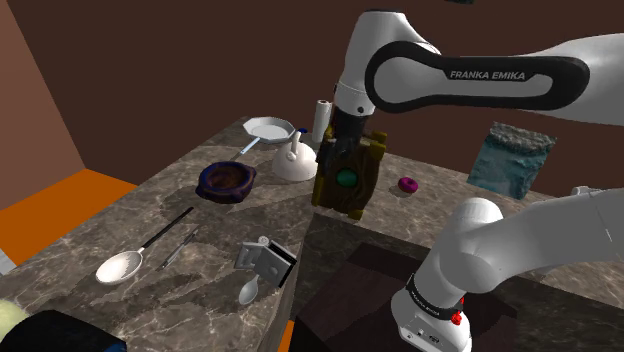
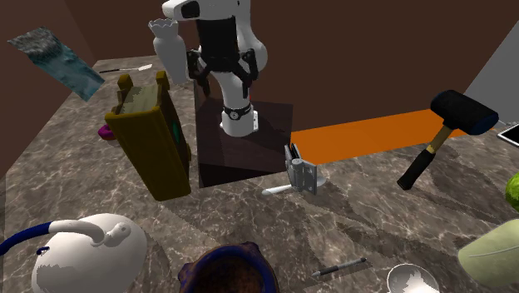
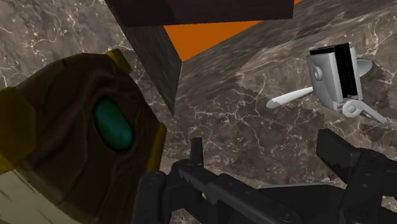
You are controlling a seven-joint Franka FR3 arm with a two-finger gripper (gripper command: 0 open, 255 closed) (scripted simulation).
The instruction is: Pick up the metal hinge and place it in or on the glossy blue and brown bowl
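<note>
Nothing is done yet: the metal hinge (image 1: 265,258) lies on the counter (image 1: 190,295), well apart from the bowl (image 1: 228,180); the gripper (image 3: 267,149) hangs splayed, empty.

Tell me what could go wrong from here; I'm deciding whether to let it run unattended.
1. The open claw hangs right beside the chest; swinging toward the hinge could knock the chest.
2. A spoon lies right by the hinge, so the claw might catch both.
3. The hinge sits near the table edge, above the orange floor; a nudge could push it off.
</note>
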